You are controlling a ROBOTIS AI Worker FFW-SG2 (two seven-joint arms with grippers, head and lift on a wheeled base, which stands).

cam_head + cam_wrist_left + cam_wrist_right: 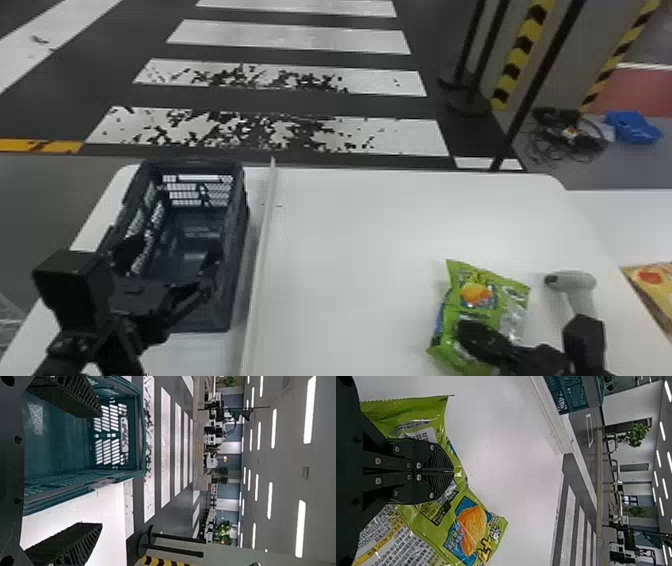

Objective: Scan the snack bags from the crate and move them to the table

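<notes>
The left gripper (167, 265) stands open over the near part of the dark crate (241, 215). In the left wrist view the same gripper (99, 469) has its fingers wide apart, one over the teal-looking crate (59, 451), the other beyond its side wall above the white table. At the table's right side the right gripper (477, 337) holds a green snack bag (470, 295), just left of the grey scanner (575, 285). Seen from the right wrist, the gripper (454, 471) is shut on the crumpled bag (470, 530), which spreads out on both sides of the fingers.
A pale raised strip (260, 260) runs along the white table (350, 240) beside the crate. On a further white surface at the right edge lies a yellowish package (655, 287). Stanchion posts (470, 95) stand on the floor behind the table.
</notes>
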